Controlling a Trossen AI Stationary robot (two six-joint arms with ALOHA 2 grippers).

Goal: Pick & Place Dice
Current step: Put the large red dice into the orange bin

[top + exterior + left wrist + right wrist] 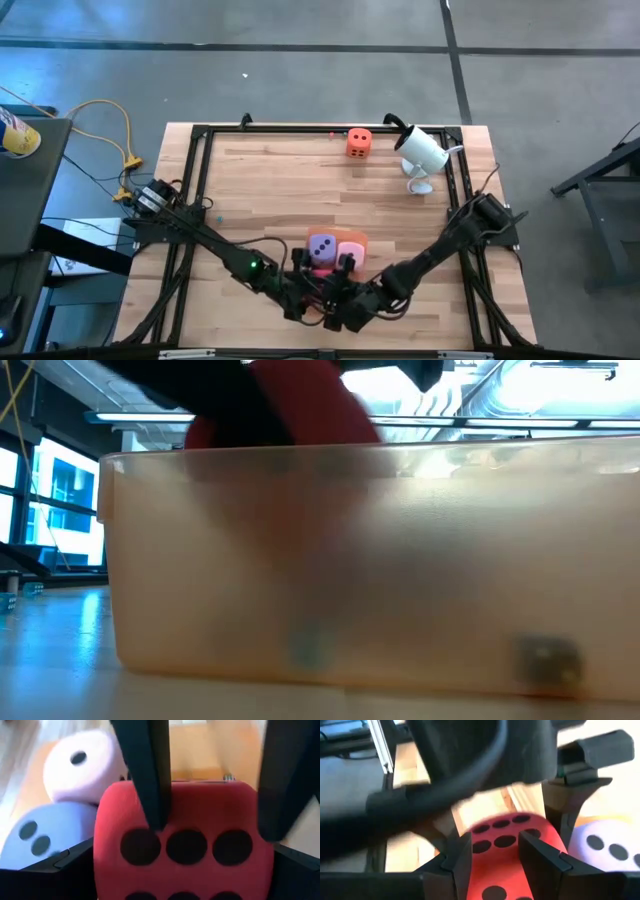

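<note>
Over the near part of a translucent orange tray (356, 238), a red die (185, 845) hangs with my right gripper (495, 855) shut on it. My left gripper (215, 832) is wide open over the same die, with one finger (147, 780) on either side of it. In the tray lie a purple die (322, 248) and a pink die (350, 250). An orange die (359, 142) rests on the table at the far edge. My right gripper pinches the red die's two opposite sides (475, 865) between its fingers, slanting down from the table's near right. The die hangs clear above the tray's rim (300, 455), its six-pip face toward the left wrist. Whether my left gripper touches the die I cannot tell.
A white camera (420, 155) stands at the far right, close to the orange die. The tray's near wall (330, 570) fills the low view. A black frame (200, 140) edges the wooden table, and bare wood lies between the tray and the far edge.
</note>
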